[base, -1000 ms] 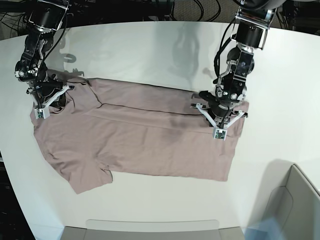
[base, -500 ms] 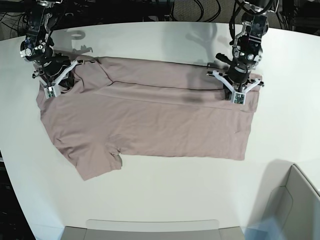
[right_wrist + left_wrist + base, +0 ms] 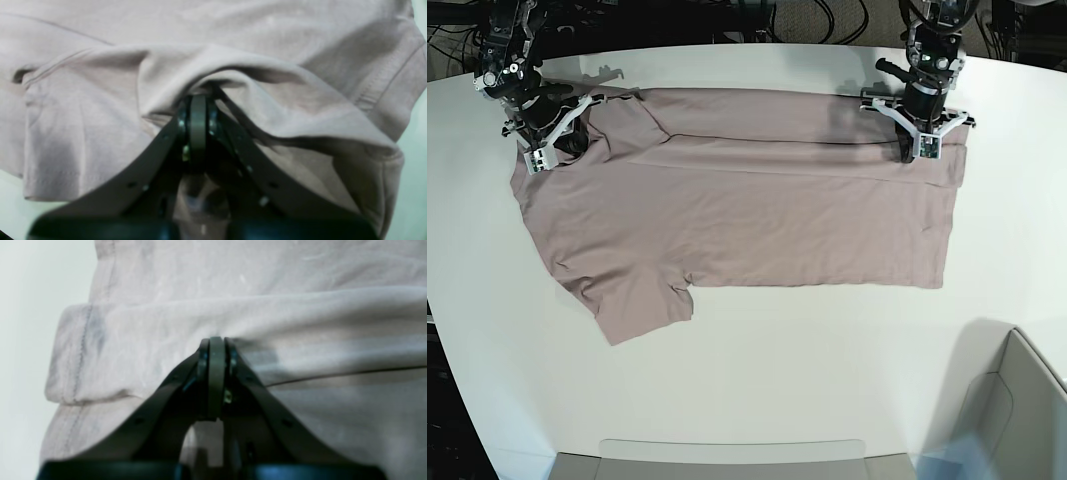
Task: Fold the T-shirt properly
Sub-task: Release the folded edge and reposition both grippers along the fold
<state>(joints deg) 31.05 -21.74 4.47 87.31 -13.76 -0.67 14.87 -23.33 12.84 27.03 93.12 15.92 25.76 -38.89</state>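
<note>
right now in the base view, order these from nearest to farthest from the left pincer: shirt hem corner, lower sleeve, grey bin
1. Shirt hem corner, just below the left pincer on the view's right.
2. Grey bin, bottom right corner.
3. Lower sleeve, across the T-shirt, lower left.

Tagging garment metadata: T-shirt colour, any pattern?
Plain dusty mauve-pink T-shirt, no pattern; clearest in the base view.

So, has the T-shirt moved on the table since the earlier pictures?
Yes. The T-shirt, pinched by the left gripper and right gripper, has slid toward the table's far edge.
</note>
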